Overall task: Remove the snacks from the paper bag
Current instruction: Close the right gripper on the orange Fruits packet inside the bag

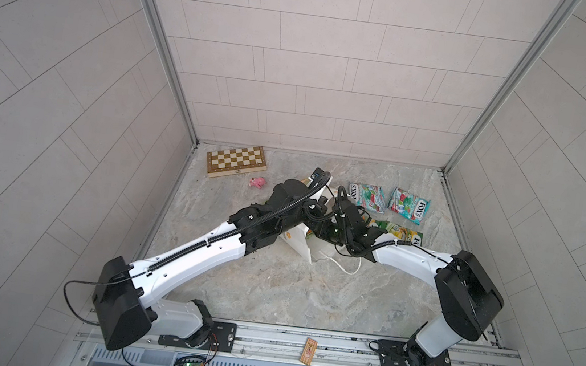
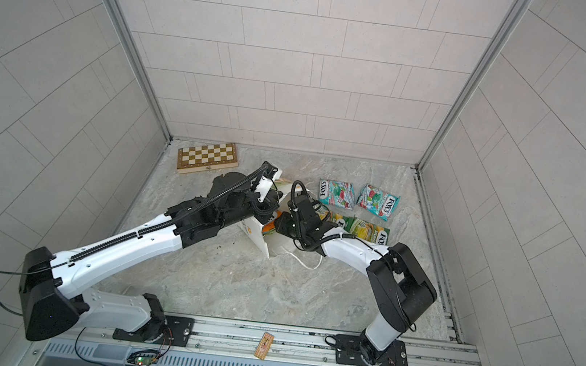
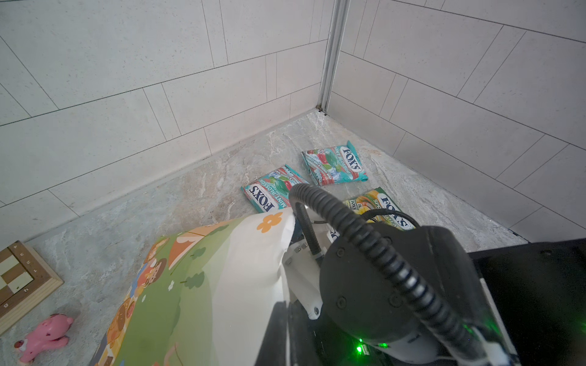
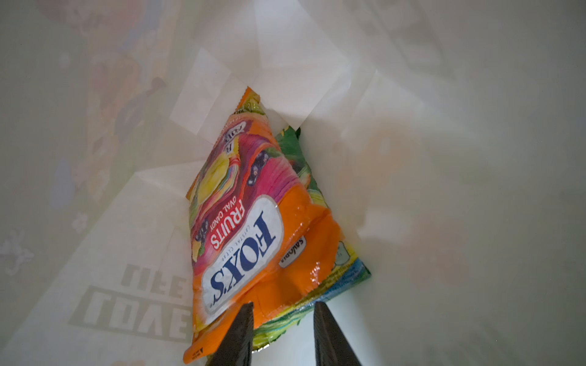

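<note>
Inside paper bag (image 4: 444, 158) | right jaws part-open astride orange packet (image 4: 253, 237) edge | left jaws closed

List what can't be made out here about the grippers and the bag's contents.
Left gripper: hidden in both top views; its arm and the paper bag cover it.
Right gripper: in the right wrist view, one finger covers the orange packet's corner; contact unclear.
Green packet: orange packet covers it; count beneath unknown.

2 white arms (image 1: 199, 254) with black joints (image 1: 468, 293), ribbed black cables (image 3: 380, 253), dark tapered fingers (image 4: 236, 336).
</note>
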{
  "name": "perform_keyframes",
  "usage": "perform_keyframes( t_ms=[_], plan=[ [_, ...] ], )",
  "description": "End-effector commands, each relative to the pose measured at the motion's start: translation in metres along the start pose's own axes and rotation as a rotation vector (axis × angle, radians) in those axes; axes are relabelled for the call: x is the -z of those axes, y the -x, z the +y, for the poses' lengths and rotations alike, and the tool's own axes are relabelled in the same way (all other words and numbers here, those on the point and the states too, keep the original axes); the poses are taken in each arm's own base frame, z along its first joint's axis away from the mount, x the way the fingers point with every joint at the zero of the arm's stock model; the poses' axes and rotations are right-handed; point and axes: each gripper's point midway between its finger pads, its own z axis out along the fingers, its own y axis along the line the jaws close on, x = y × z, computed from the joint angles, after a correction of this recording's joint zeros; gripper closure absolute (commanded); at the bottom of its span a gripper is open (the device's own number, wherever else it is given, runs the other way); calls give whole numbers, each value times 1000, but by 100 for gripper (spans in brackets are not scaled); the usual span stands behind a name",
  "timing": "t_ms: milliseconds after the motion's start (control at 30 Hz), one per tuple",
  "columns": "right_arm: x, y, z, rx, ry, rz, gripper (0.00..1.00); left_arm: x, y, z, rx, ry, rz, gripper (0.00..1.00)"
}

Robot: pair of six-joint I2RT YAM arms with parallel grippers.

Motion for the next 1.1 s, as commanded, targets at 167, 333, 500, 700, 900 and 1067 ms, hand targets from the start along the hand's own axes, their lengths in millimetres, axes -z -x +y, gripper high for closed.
perform_keyframes(
  t_ms=[167,333,500,700,900,1067],
  plan=[
    [-7,9,-4,-34,-53,-26,66,7,8,-5,-9,-25,-24,100],
    [-9,8,-11,-47,-84,-27,63,7,8,-5,-9,-29,-23,100],
    [-13,8,-10,-49,-82,-20,62,7,8,-7,-7,-41,-22,100],
    [-24,4,1,-49,-30,18,64,7,8,-9,-6,-52,-17,100],
    [-30,5,15,-51,44,30,69,5,5,-12,-7,-68,-5,100],
    [-32,3,18,-59,62,36,69,5,6,-14,-8,-77,-2,100]
  ],
)
